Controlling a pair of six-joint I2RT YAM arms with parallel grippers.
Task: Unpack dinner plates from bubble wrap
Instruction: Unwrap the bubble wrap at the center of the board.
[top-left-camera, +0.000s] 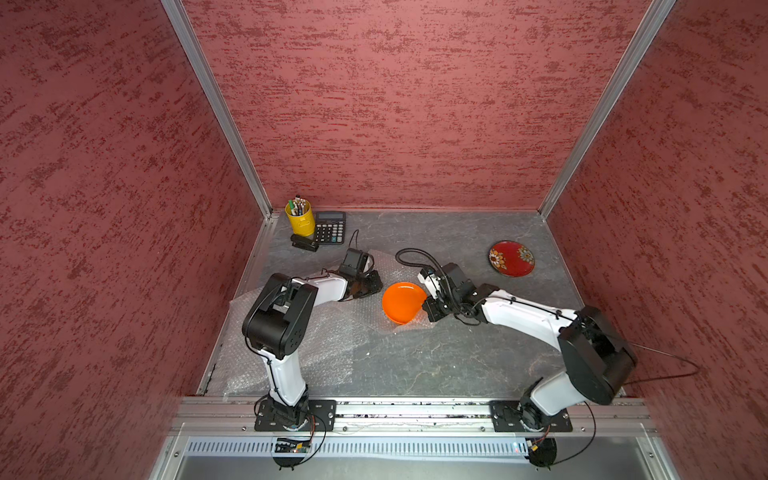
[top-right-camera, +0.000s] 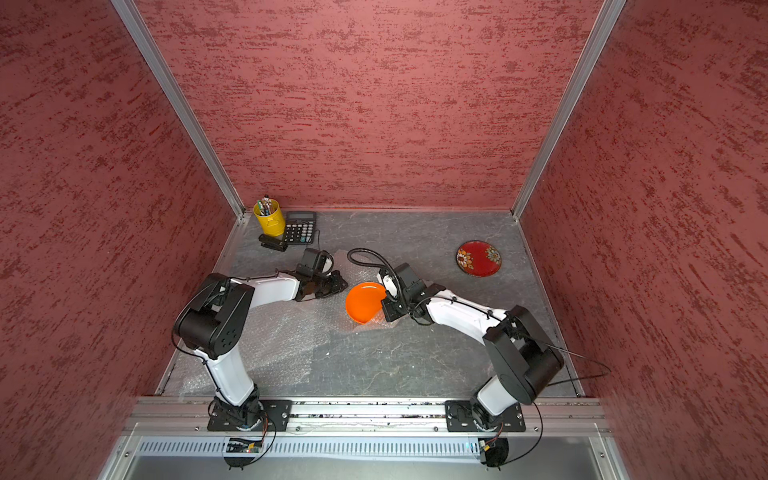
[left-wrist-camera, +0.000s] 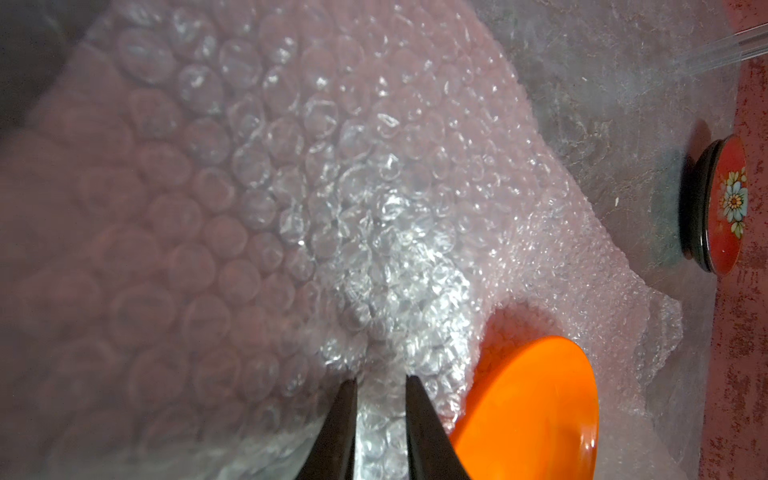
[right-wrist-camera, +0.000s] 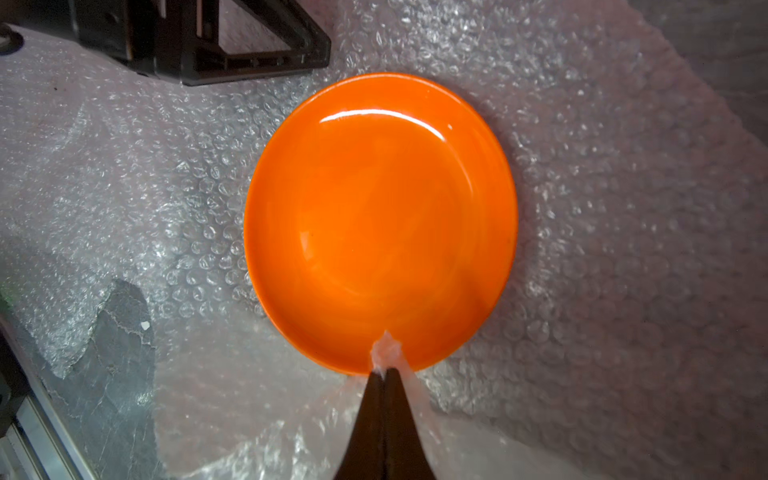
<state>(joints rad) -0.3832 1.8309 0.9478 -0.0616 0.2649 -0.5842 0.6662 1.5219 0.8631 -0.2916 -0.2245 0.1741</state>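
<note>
The plain bright orange round plate (top-left-camera: 401, 303) is lying face-up and nearly uncovered in the middle of the grey stone-patterned tabletop (top-left-camera: 457, 365). It is resting on the clear, whitish bubble wrap (top-left-camera: 332, 340), which is spreading out to its left and near side.

At the plate's right rim, the right arm's jaws are pressing together on a small tuft of that wrap, which is lapping over the rim in the right wrist view. Just left of the plate, the left arm's jaws are standing slightly apart with wrap filling the gap, and they seem to be nipping a fold of the sheet.

The step in hand is probably drawing the last flap of wrap off the plate to the right. That is calling for a low, slow pull on the right, because a steep lift there risks tipping the glossy plate over or sending it sliding left. The left side is best serving as an anchor, holding the sheet taut and flat.

The red round plate with white-and-yellow flowers (top-left-camera: 511, 258) is sitting bare at the far right, well apart, and the bare tabletop near it is looking like a sensible place to put the orange plate.
</note>
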